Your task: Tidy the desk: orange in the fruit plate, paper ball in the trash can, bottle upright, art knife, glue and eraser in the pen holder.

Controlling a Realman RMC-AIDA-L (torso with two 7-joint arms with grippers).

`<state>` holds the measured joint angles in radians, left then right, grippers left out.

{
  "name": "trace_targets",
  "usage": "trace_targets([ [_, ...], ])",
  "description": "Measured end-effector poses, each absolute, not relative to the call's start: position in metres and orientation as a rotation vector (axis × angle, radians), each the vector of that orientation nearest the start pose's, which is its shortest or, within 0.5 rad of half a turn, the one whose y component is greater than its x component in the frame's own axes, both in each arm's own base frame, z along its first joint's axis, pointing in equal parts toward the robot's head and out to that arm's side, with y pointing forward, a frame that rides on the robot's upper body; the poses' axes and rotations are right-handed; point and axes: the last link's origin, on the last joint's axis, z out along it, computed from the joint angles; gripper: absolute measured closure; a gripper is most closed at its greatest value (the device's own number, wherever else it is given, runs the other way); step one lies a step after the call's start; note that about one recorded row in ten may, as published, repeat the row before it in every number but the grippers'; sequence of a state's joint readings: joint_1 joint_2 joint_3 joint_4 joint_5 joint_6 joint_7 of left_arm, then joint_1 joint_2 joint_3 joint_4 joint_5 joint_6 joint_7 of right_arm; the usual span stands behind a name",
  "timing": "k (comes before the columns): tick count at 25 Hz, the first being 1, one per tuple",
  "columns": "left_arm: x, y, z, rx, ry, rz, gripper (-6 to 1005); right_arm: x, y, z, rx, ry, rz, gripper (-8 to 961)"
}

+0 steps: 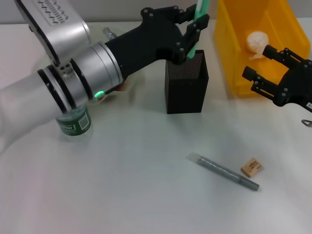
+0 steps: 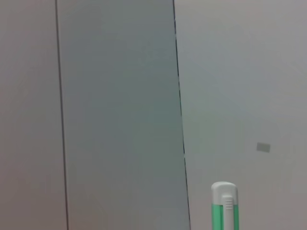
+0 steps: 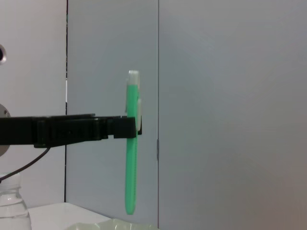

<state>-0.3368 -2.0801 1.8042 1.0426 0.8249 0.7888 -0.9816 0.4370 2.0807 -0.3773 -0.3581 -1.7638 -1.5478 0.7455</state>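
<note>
Pen holder point(image 1: 186, 83) at upper centre; trash can point(image 1: 234, 53) at upper right, paper ball point(image 1: 257, 41) inside; bottle point(image 1: 74, 123) at left; eraser point(image 1: 251, 166) at lower right on the worktop point(image 1: 136, 185).

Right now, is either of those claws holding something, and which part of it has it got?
Yes. The left gripper pinches the green art knife around its middle, upright above the pen holder. The right gripper holds nothing.

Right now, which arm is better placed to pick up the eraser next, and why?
Right. The right gripper is open and empty on the eraser's side; the left gripper holds the green art knife over the pen holder.
</note>
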Motion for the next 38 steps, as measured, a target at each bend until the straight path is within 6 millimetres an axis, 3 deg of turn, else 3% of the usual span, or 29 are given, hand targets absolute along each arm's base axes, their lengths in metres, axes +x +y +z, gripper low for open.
trace_targets([
  [19, -0.152, 0.362, -0.081, -2.367, -0.293, -0.938, 719, 0.304, 0.31, 0.008, -2.202, 0.34, 0.9, 212],
  [38, -0.161, 0.358, -0.087, -2.367, -0.355, -0.93, 698, 0.295, 0.307, 0.002, -2.263, 0.301, 0.931, 212],
])
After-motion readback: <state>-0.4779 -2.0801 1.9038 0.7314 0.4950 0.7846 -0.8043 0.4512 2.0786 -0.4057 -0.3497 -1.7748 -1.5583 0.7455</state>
